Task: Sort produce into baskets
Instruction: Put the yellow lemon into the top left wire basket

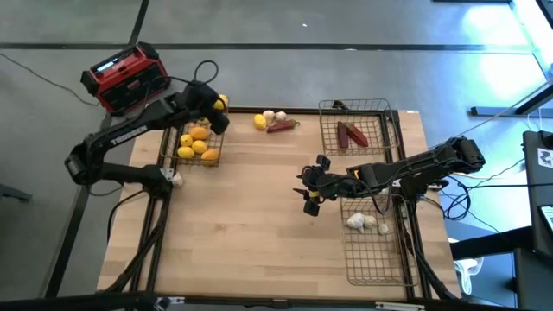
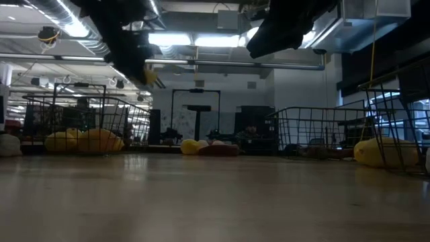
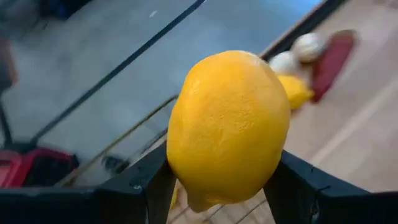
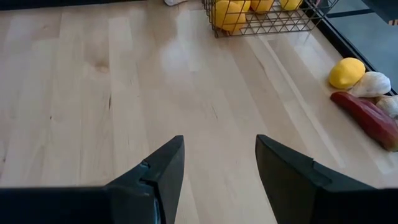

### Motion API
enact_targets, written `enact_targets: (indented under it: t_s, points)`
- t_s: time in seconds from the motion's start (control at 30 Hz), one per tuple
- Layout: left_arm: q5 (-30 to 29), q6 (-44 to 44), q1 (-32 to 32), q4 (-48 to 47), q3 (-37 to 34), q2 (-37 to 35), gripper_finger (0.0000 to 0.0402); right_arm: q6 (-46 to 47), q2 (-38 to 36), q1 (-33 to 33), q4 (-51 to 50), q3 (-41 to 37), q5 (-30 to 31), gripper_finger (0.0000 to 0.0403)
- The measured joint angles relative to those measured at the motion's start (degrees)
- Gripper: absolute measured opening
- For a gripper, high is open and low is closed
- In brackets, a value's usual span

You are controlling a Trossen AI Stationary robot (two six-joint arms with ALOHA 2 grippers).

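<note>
- High view: our left gripper (image 1: 216, 105) hangs over the far end of the dark wire basket on the left (image 1: 200, 143), which already has yellow and orange fruits in it.
- In the left wrist view, the two dark fingers (image 3: 140, 180) are squeezed on a round yellow lemon (image 3: 229, 127), one on each side.
- The lemon fills the space between the fingers and sticks out well past them.
- What could go wrong: we think the lemon is close to the basket's far edge. If we let go here, it may hit the wire rim, bounce out and roll off the wooden bench (image 1: 259, 216).
- It could also land on the fruits in the basket and roll off the pile.
- The lemon is smooth and round, so it may slip from the fingers too soon if we shake.
- Our right gripper (image 1: 313, 192) waits over the middle of the bench, just beside the near wire basket on the right (image 1: 376, 250), which holds white knobbly bulbs (image 1: 361, 223).
- Its fingers (image 4: 160, 168) are apart and hold nothing.
- The far wire basket on the right (image 1: 356, 130) holds dark red long pieces (image 1: 352, 134).
- A small heap is not sorted yet: a second yellow lemon (image 1: 260, 122), white bulbs (image 1: 274, 116) and a dark red long piece (image 1: 282, 127), all touching, at the far edge of the bench between the baskets.
- A red and black box (image 1: 127, 76) sits on the floor past the bench.
</note>
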Motion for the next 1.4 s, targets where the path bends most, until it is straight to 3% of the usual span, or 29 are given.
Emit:
enact_targets:
  t_s: [0.5,0.97,1.4]
  points:
    - [-5.3,-13.5,8.5,3.7,-11.4,0.1,0.0203,0.4,0.0,0.0,-0.1,0.0,0.0,0.0193]
    - [-5.3,-0.8,9.7,5.9,-16.7,0.6,0.0203,0.4,0.0,0.0,0.1,0.0,0.0,0.0193]
    - [-5.3,7.2,10.1,10.3,-18.2,8.3,0.0203,0.4,0.0,0.0,0.5,0.0,0.0,0.0193]
